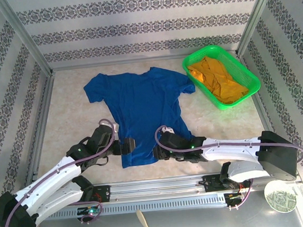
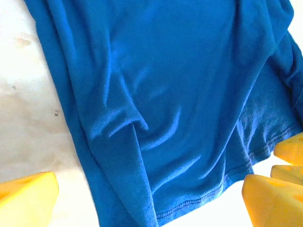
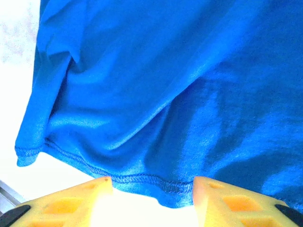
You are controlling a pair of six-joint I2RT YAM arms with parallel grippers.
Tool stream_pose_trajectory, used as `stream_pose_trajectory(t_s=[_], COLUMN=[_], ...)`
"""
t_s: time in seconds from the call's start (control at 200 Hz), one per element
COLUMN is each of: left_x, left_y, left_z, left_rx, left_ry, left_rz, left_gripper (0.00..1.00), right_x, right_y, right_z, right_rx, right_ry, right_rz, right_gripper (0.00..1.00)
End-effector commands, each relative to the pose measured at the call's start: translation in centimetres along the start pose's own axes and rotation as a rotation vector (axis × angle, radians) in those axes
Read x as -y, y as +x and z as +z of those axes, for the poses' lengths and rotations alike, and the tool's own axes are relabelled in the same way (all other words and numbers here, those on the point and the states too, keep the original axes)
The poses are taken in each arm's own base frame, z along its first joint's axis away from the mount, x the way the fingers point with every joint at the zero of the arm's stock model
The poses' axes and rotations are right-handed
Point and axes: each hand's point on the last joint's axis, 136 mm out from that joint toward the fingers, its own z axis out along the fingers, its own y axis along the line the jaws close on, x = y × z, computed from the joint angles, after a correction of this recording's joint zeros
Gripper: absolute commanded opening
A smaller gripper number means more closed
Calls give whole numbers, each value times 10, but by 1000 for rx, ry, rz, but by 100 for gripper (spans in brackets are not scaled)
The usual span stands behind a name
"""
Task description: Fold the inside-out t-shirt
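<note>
The inside-out t-shirt (image 1: 138, 109) is royal blue and lies spread flat mid-table, collar far and hem toward the arms. My left gripper (image 1: 127, 146) is raised above the hem's left corner. In the left wrist view it (image 2: 150, 189) is wide open, and the stitched hem (image 2: 199, 201) runs between its yellow fingers (image 2: 28, 198) without being pinched. My right gripper (image 1: 157, 153) is at the hem's right part. In the right wrist view its fingertips (image 3: 106, 185) stand apart on either side of the hem (image 3: 151, 180), so the gripper (image 3: 151, 183) is open and nothing is clamped.
At the back right stands a green basket (image 1: 250, 78) holding an orange-yellow garment (image 1: 215, 78). Patterned walls and metal posts close in the table on three sides. The arms' base rail (image 1: 163, 189) runs along the near edge. Bare tabletop (image 1: 67, 121) lies left of the shirt.
</note>
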Motion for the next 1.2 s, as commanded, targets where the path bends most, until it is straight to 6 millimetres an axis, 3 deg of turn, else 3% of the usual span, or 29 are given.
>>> stream_pose_trajectory(t_s=[0.0,0.15,0.415,0.575,0.664,0.889,1.194], left_x=[9,29,87,130,142,141,122], left_y=[0,2,31,50,63,78,83], left_z=[5,17,50,70,82,98,104], left_rx=[-1,-14,-90,-109,-145,-192,-205], left_ry=[27,52,-20,-37,-42,-91,-159], left_rz=[-7,43,389,585,649,663,657], left_gripper=[100,100,99,100,88,62,44], right_x=[7,27,92,120,127,125,125], right_y=[2,0,-36,-47,-53,-62,-63], right_z=[2,-6,-68,-96,-104,-101,-98], right_rx=[6,46,239,295,310,300,303], right_ry=[64,125,83,63,48,-28,-46], right_rz=[-37,-6,251,375,422,489,507], right_gripper=[44,43,45,60,71,76,76])
